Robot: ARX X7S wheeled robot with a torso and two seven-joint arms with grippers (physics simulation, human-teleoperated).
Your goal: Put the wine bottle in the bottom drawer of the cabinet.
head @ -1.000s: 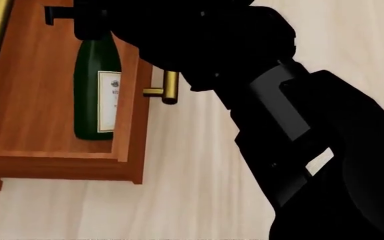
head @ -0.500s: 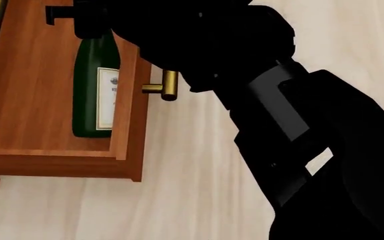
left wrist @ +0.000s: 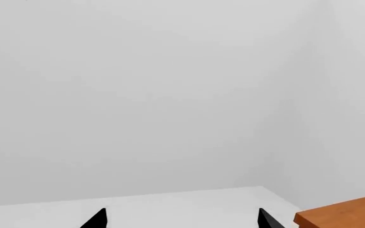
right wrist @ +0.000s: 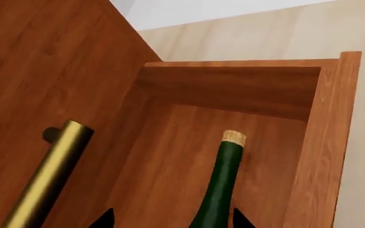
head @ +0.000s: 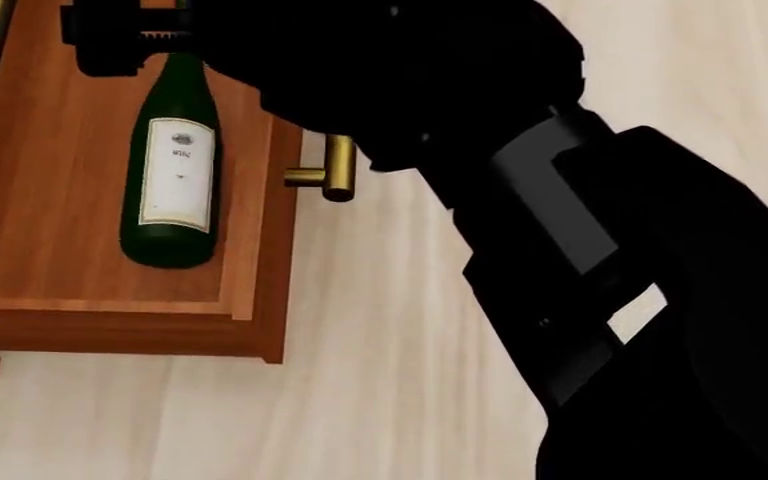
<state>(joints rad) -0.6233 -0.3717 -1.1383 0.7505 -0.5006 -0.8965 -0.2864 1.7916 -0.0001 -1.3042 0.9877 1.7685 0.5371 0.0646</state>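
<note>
The wine bottle (head: 171, 175), dark green with its white label facing up, lies slightly askew on the floor of the open bottom drawer (head: 261, 250). My right gripper (head: 124, 40) hovers over its neck. In the right wrist view the corked neck (right wrist: 228, 166) runs between the two wide-apart fingertips of the right gripper (right wrist: 169, 219), nearer one of them, and the jaws stand open without clamping it. The left gripper (left wrist: 181, 219) is open on nothing and faces a blank wall, with a corner of the cabinet (left wrist: 347, 213) beside it.
The drawer's brass bar handle (head: 339, 168) sticks out over the pale wooden floor (head: 398, 400). Just above the open box is a higher drawer's brass handle (right wrist: 48, 176). My black right arm (head: 598, 280) fills the right half of the head view.
The bottle has rolled label-up and shifted left on the drawer floor, its base swinging away from the front panel. The right gripper has edged left above the neck.
</note>
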